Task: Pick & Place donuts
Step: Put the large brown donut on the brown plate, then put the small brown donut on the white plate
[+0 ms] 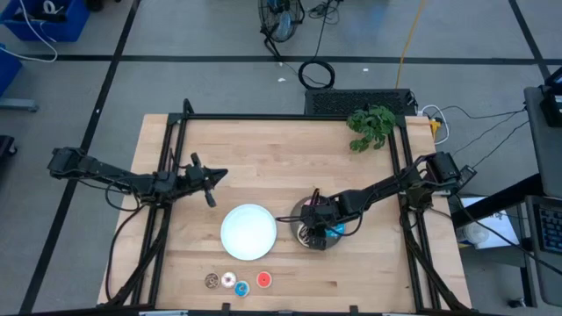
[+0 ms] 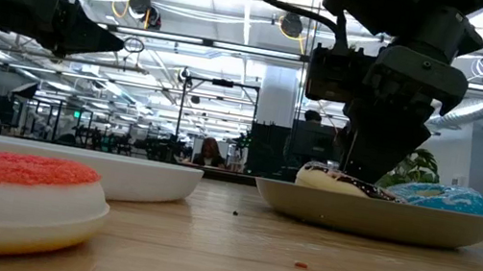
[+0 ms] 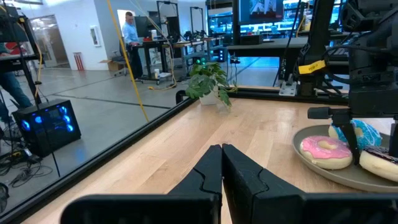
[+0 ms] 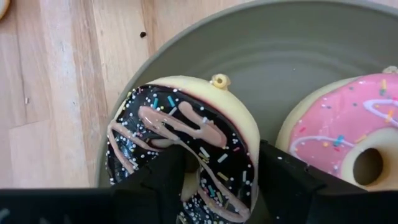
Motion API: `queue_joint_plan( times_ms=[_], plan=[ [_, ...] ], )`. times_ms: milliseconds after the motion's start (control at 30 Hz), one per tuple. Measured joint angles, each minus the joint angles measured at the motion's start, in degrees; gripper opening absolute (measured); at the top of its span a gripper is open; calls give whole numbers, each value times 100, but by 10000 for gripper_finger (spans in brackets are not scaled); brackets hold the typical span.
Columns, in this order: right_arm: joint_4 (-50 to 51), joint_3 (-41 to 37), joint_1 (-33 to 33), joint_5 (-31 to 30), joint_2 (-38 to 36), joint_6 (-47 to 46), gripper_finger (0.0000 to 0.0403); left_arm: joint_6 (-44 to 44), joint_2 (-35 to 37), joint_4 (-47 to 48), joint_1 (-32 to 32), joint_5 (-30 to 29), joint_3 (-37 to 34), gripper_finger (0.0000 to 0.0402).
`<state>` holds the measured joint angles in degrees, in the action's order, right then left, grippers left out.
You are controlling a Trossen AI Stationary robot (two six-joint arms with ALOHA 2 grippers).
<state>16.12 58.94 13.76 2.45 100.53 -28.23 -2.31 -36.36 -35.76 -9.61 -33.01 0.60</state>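
The grey plate (image 1: 305, 213) holds three larger donuts: a sprinkled chocolate-brown donut (image 4: 186, 134), a pink donut (image 4: 348, 134) and a blue donut (image 2: 441, 196). My right gripper (image 4: 217, 168) stands over this plate, pointing down, open around the chocolate-brown donut. Several mini donuts lie flat on the table near its near edge: brown (image 1: 212, 281), white (image 1: 228, 280), blue (image 1: 241, 288) and red (image 1: 263, 280). The white plate (image 1: 248, 232) sits left of the grey one. My left gripper (image 1: 209, 179) hovers shut above the table, left of both plates. My right gripper straddles one side of the chocolate-brown donut's ring (image 4: 239, 155). One finger (image 4: 163, 180) reaches into the hole and the other finger (image 4: 286, 180) stands outside the rim. The fingers come from above, pointing down. The donut lies in the grey plate (image 2: 375, 215).
A small green plant (image 1: 371, 125) stands at the table's far right corner. Black frame rails run along the table's left and right sides. Bare wood lies between the plates and the far edge. People show in the room beyond.
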Motion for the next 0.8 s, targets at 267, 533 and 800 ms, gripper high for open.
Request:
queue_joint_plan(
  times_ms=[267,533,800],
  plan=[
    [107,7,-144,228,-294,-86,204,-2,-2,17,0,0,0,17],
    [229,7,-144,178,-704,-61,208,0,-2,45,-2,-3,0,17],
    [242,-11,313,-1560,-1810,1150,178,0,-2,53,-2,-4,0,17]
  ],
)
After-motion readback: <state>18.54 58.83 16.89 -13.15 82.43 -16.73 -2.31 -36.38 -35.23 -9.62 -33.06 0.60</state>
